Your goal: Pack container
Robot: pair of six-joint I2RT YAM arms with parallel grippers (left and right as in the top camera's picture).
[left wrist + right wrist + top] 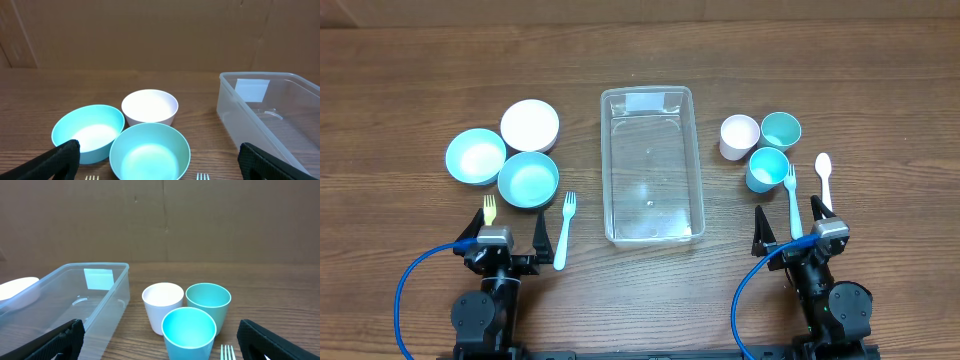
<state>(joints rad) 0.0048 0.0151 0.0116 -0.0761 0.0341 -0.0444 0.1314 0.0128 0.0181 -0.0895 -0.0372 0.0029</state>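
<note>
While left gripper [512,232] and right gripper [787,220] gape, the container [650,170] lies between, untouched.

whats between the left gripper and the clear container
A light blue fork lies between the left gripper and the container, close beside the gripper's finger. The overhead view shows it.

I judge this most likely a lab test bench, not a home kitchen. Wood-grain table [880,60] under my left gripper [513,232]; plain brown board wall [150,30] ahead of it; blue cable [406,283] looping behind it.
</note>
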